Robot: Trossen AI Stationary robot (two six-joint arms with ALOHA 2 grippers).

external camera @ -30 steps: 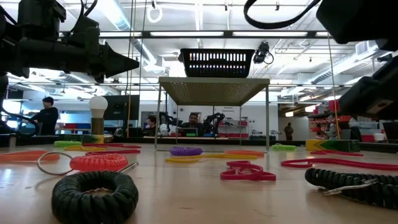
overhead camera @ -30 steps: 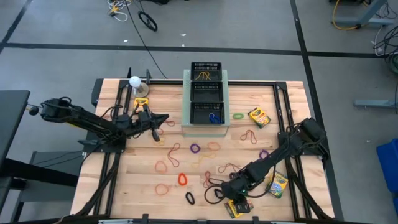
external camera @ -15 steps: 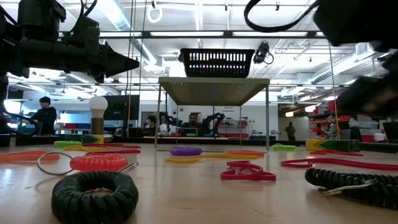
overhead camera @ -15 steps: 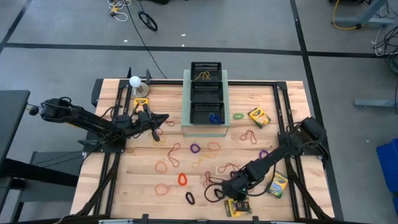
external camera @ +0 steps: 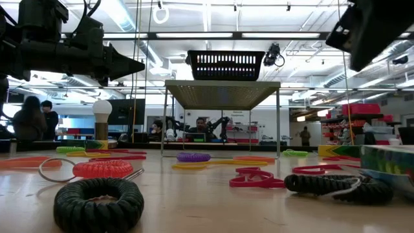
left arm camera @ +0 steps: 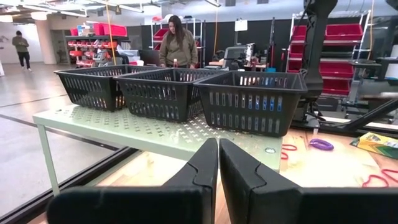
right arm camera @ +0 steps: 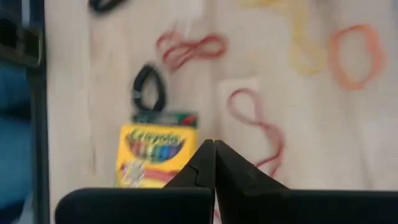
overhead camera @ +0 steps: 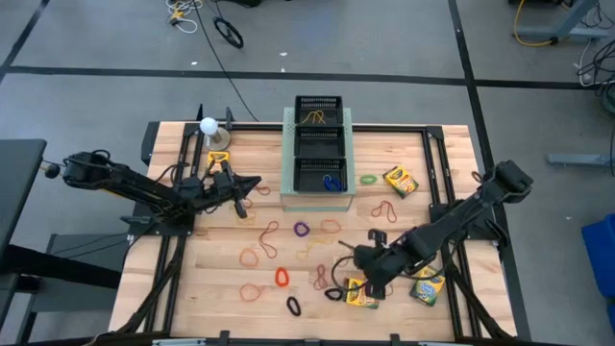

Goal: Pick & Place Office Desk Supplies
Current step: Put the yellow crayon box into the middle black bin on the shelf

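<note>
Since my right end effector [overhead camera: 368,258] hovers with fingers together over the small yellow-and-green crayon box [overhead camera: 362,293] near the wooden table's [overhead camera: 192,288] front edge, I judge a careless descent could shove it off or snag the black coiled band [overhead camera: 333,293] beside it. Open room lies toward the black mesh trays [overhead camera: 320,176]. My left end effector [overhead camera: 252,183] waits closed.

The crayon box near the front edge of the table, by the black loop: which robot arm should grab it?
Probably the right arm. The right gripper hovers close above that crayon box, fingers shut, so it must open first. The left gripper waits far across the table, beside the pale-green box.
</note>
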